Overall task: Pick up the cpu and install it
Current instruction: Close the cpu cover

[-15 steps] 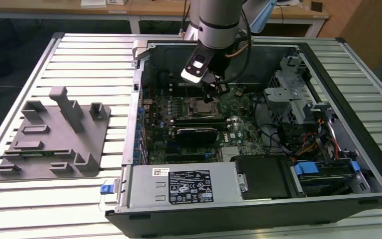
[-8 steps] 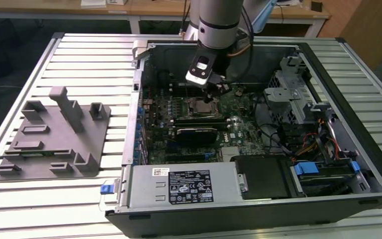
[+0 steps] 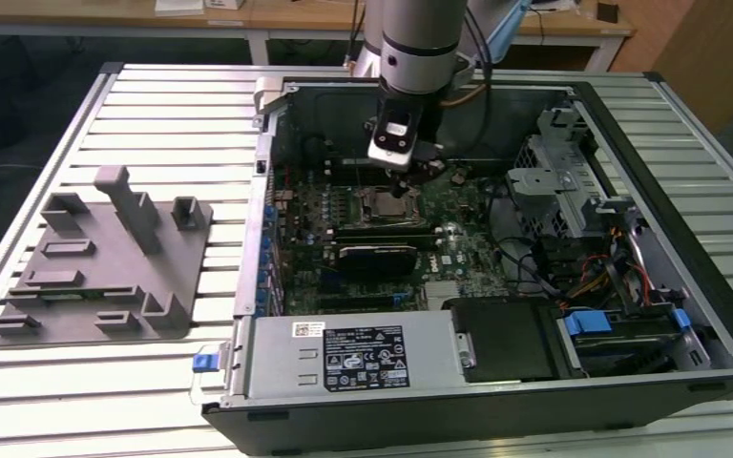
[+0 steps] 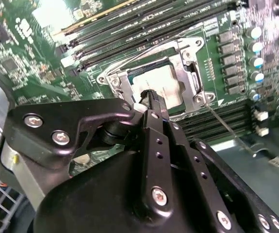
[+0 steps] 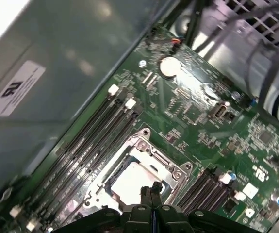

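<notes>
workshop or lab, slatted metal bench (image 3: 150, 124), open computer case (image 3: 672, 191)

Around my gripper (image 3: 405, 183) there's room over the board (image 3: 469, 243); case wall (image 3: 264, 124) at the exterior view's left, drive cage (image 3: 565, 181) right

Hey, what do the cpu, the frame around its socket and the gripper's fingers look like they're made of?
The cpu: probably metal on top, matte, by its soft silvery sheen. The socket frame: bare bright metal, glinting at the edges. The fingers of the gripper: black, either coated metal or hard plastic; shiny screws hold them.
</notes>
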You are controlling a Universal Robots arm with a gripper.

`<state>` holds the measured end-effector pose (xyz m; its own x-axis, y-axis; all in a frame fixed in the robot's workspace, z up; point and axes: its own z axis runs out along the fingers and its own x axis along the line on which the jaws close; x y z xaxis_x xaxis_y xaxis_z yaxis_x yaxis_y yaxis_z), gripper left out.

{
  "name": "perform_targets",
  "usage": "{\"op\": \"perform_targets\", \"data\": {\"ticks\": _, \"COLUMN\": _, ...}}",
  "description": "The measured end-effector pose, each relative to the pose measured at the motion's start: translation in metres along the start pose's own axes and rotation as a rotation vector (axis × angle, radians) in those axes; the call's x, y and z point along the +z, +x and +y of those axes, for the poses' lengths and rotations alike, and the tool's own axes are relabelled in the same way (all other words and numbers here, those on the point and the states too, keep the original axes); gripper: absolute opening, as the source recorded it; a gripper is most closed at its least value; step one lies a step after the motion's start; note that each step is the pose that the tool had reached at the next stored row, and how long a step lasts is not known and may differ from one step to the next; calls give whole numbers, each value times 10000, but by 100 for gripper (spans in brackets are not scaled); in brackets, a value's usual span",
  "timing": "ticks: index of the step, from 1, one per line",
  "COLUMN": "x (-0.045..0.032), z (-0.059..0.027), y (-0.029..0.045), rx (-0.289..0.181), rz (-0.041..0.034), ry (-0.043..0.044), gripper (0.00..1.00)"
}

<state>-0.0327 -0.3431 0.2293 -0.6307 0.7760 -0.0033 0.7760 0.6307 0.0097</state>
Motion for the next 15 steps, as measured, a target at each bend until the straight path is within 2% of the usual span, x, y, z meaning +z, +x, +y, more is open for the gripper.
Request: {"op": "perform_targets", "data": {"ticks": 15, "x": 0, "z": 0, "y": 0, "rx": -2732, "rz": 26, "ry": -9, "gripper": 11}}
